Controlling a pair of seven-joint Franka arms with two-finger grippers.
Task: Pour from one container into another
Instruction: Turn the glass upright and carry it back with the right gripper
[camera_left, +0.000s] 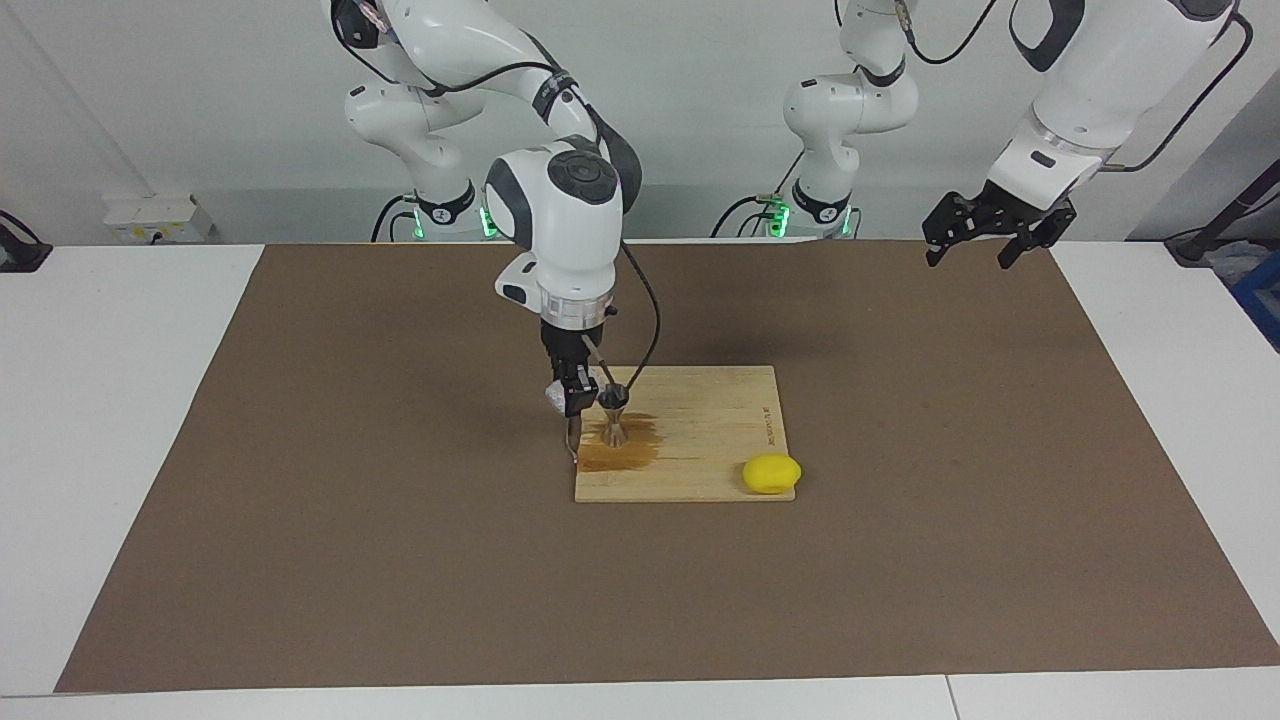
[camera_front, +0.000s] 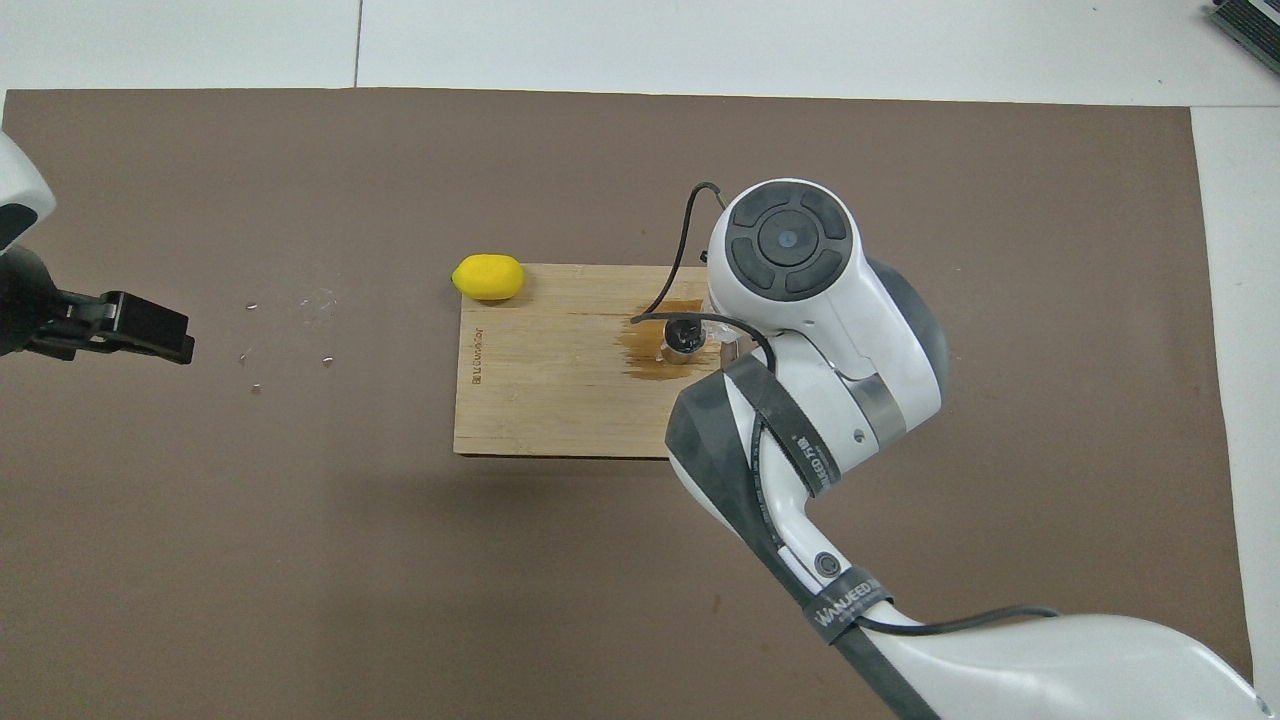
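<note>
Brown mat covers the desk (camera_left: 120, 420), wooden board (camera_left: 700, 400) mid-mat. Right pincer (camera_left: 572, 400) pinches the clear cup (camera_left: 553, 397) beside the jigger (camera_left: 612, 418), which stands in a brown puddle (camera_left: 620, 455). Pouring looks mostly done, messily. Left pincer (camera_left: 982, 240) waits spread over the mat's left side.

My right gripper (camera_left: 572, 402) hangs low on a straight-down wrist, fingers clamped, above the middle of the tabletop. My left gripper (camera_left: 983, 243) waits raised and spread wide over the tabletop's left side.
</note>
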